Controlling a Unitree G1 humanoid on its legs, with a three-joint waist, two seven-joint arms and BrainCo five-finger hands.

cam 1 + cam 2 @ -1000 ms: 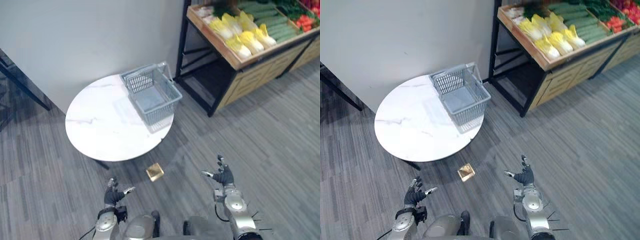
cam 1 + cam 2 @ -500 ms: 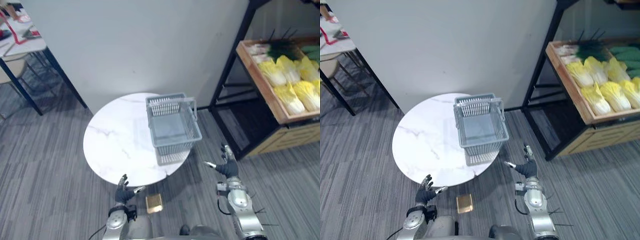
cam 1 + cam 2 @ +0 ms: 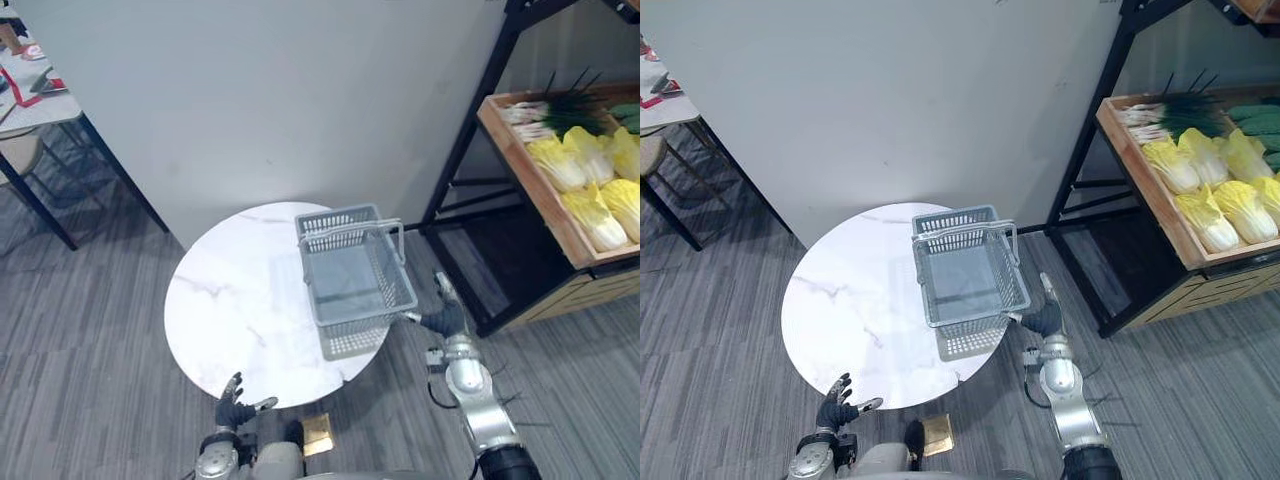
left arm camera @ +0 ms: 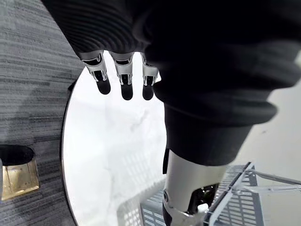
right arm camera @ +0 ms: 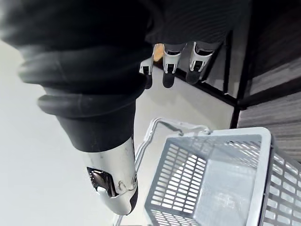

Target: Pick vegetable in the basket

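Observation:
An empty grey wire basket (image 3: 355,275) with its handle up stands on the right part of a round white marble table (image 3: 230,310). My right hand (image 3: 445,318) is open close beside the basket's near right corner; its straight fingers (image 5: 169,61) point past the basket (image 5: 221,183). My left hand (image 3: 235,392) hangs open at the table's front edge, its fingers (image 4: 123,80) spread over the tabletop (image 4: 113,141). Yellow cabbages (image 3: 590,190) and green onions (image 3: 560,110) lie on the shelf at the right, well away from both hands.
A wooden produce shelf (image 3: 535,190) on a black frame (image 3: 470,140) stands right of the table. A grey wall runs behind the table. A small gold block (image 3: 318,435) lies on the floor under the table's front edge. Another table (image 3: 40,95) with dark legs stands far left.
The camera has turned and come nearer to the table. My right hand has reached forward to the basket's right side. My left hand sits at the table's front edge.

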